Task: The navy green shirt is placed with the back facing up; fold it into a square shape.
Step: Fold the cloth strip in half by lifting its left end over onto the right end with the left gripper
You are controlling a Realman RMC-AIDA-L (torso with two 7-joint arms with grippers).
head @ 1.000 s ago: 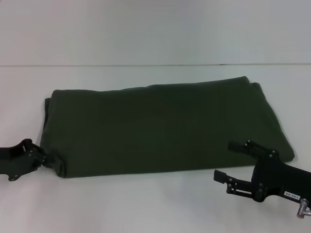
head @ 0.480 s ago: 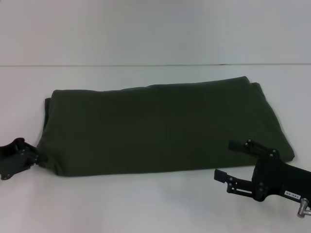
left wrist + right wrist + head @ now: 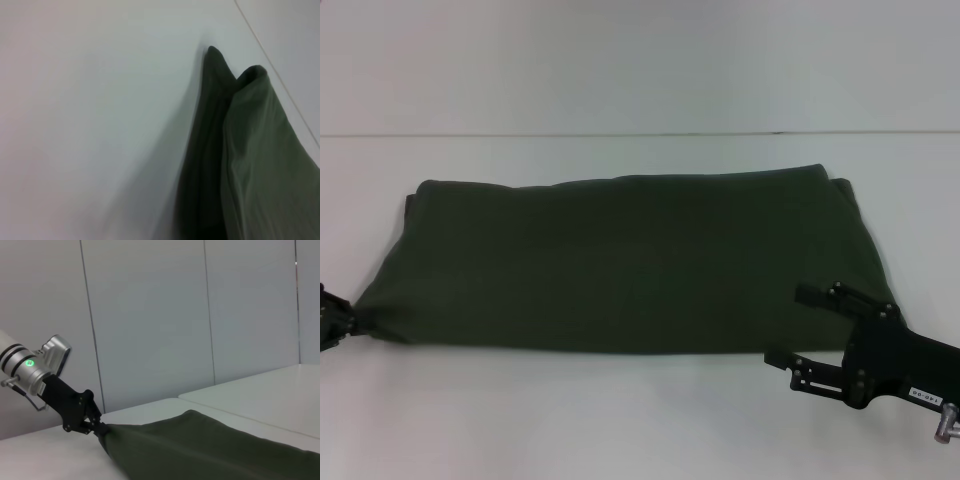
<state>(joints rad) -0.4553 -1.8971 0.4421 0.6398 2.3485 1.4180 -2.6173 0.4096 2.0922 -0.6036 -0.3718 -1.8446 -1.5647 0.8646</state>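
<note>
So the dark olive-green cotton T-shirt (image 3: 630, 262) lies folded on the white worktop (image 3: 620, 420), long axis running left-right. My left gripper (image 3: 332, 322) looks pinched on its near-left corner; my right gripper (image 3: 802, 330), jaws spread, sits by the near-right corner.

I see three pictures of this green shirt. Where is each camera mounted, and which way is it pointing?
Head view: sits on the robot's head, looks forward and down at the olive green shirt on the table; the left gripper and right gripper show.
Left wrist view: rides the left arm, looks along the shirt's folded edge; none of the robot shows.
Right wrist view: rides the right arm, looks across the shirt at the left gripper pinching its corner.
All three share the shirt.
</note>
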